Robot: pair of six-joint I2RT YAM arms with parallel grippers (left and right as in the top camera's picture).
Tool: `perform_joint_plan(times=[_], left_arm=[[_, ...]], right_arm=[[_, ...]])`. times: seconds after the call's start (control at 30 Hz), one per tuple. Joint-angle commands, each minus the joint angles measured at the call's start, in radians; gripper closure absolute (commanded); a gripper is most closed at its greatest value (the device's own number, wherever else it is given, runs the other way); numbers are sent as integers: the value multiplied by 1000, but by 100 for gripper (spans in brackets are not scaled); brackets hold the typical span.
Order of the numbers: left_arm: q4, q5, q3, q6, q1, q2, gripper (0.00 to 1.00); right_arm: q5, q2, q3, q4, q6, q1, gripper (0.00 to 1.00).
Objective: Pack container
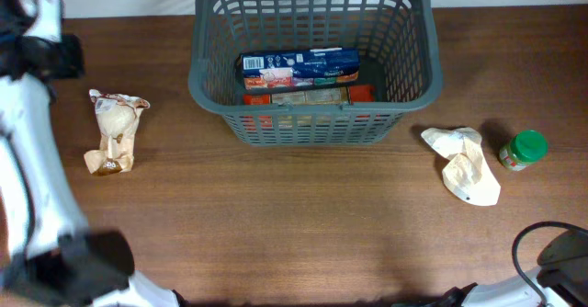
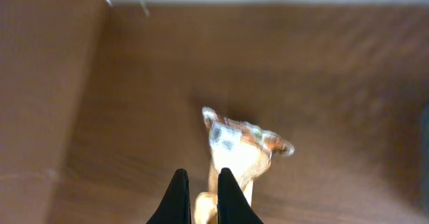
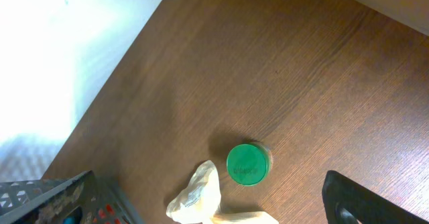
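Note:
The container (image 1: 207, 77), a large dark grey lattice basket, stands at the back middle of the table. It holds a blue box (image 1: 299, 64) and red packages (image 1: 363, 94); one corner of the basket shows in the right wrist view (image 3: 47, 190). A tan and white packet (image 1: 115, 130) lies to its left. In the left wrist view my left gripper (image 2: 200, 184) hovers above this packet (image 2: 234, 150) with its fingers close together and nothing between them. Of my right gripper both fingers show, wide open.
A cream pouch (image 1: 464, 164) and a green-lidded jar (image 1: 524, 149) lie right of the basket; both show in the right wrist view, the pouch (image 3: 198, 197) beside the jar (image 3: 247, 163). The left arm (image 1: 32, 160) runs along the left edge. The right arm (image 1: 560, 256) sits at the front right corner.

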Motion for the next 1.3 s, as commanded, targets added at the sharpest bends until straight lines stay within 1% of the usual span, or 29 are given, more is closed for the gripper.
perform_joint_plan(times=[0.0,0.03,0.13,0.17,0.23,0.33,0.37,0.4,0.43,0.53,0.57,0.6,0.77,0.83,1.07,1.27], left_arm=[[10,44,3,-8,-3,-79,98],[1,43,3,-8,-2,-92,98],[-73,-23,-5,-9,-2,-80,98],[-94,-32,-13,-9,-2,-67,87],[-122,-31,-24,-3,-2,-32,75],[-137,-31,-42,-1,-2,44,66],[-141,-31,-49,-1,-2,84,59],[-145,-31,-52,-1,-2,134,44],[-145,-31,-53,-1,-2,171,35],[-145,-31,-53,-1,-2,274,13],[-146,-31,-53,-1,-2,311,4],[-149,-30,-53,-1,-2,346,1],[-140,-31,-53,-1,-1,488,1],[-94,-31,-52,-1,-2,548,1],[11,-31,-52,-2,1,634,1],[-5,-31,-52,-2,0,695,1]], right_arm=[[5,0,8,0,8,2,1],[5,0,8,0,8,2,1],[5,0,8,0,8,2,1],[5,0,8,0,8,2,1],[5,0,8,0,8,2,1],[5,0,8,0,8,2,1],[5,0,8,0,8,2,1],[5,0,8,0,8,2,1],[5,0,8,0,8,2,1],[5,0,8,0,8,2,1],[5,0,8,0,8,2,1],[5,0,8,0,8,2,1],[5,0,8,0,8,2,1],[5,0,8,0,8,2,1],[5,0,8,0,8,2,1],[5,0,8,0,8,2,1]])
